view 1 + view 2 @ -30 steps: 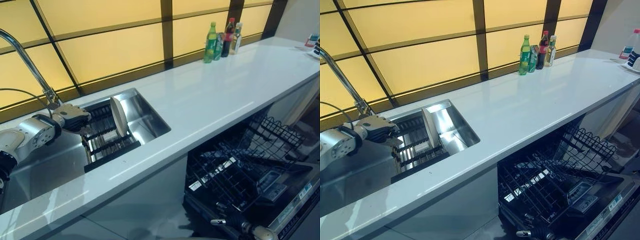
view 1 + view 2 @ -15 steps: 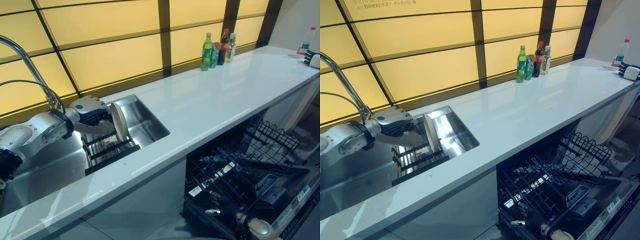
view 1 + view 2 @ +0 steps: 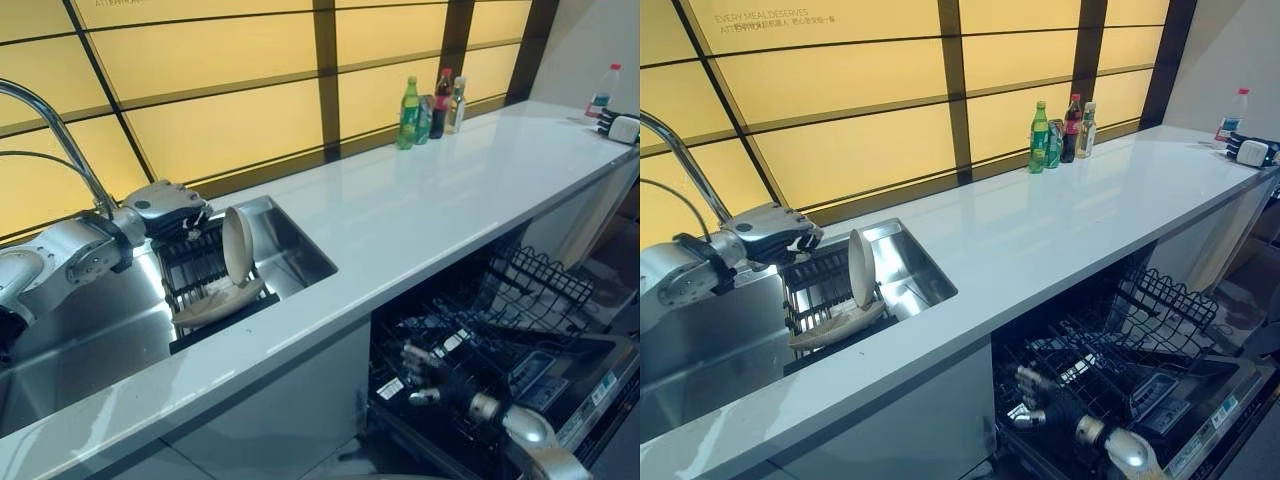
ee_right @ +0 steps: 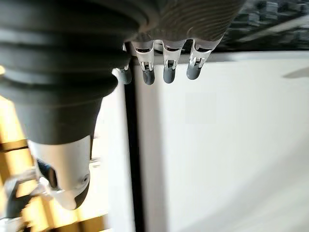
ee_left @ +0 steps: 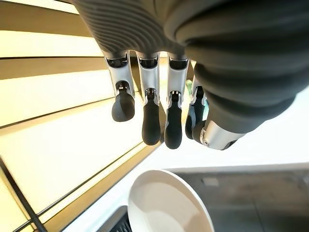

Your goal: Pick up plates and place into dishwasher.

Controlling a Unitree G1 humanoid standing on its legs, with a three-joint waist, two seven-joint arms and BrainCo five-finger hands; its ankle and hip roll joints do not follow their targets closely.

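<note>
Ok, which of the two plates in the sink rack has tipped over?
The nearer plate, lying tilted across the rack's front edge. The other plate stands upright on edge behind it, closer to the left hand.

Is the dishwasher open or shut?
Open: the dishwasher has its wire rack pulled out below the counter.

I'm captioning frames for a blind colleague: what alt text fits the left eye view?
The robot's left hand hovers nearly closed over a dish rack in the sink, where one plate stands upright and another lies tilted. Its right hand hangs over the open dishwasher rack.
</note>
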